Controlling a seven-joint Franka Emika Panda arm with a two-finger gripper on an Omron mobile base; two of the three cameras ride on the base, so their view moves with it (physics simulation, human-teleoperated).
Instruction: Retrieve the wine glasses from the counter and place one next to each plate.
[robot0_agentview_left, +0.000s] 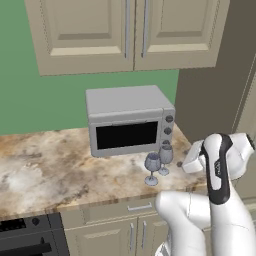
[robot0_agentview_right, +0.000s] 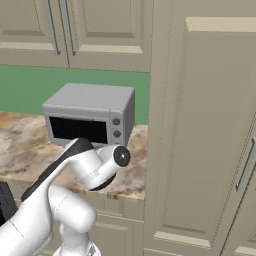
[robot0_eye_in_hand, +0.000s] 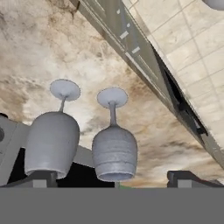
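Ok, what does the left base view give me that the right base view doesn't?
Left base view: both wine glasses standing upright close together on the counter in front of the toaster oven, plus a stove corner. Right base view: a tall cabinet beside the counter, with the arm in front of the oven. Shared: oven, counter, green wall, upper cabinets.

A grey toaster oven (robot0_agentview_left: 129, 120) sits below beige wall cabinets (robot0_agentview_left: 127, 32), against a green wall (robot0_agentview_left: 45, 100).
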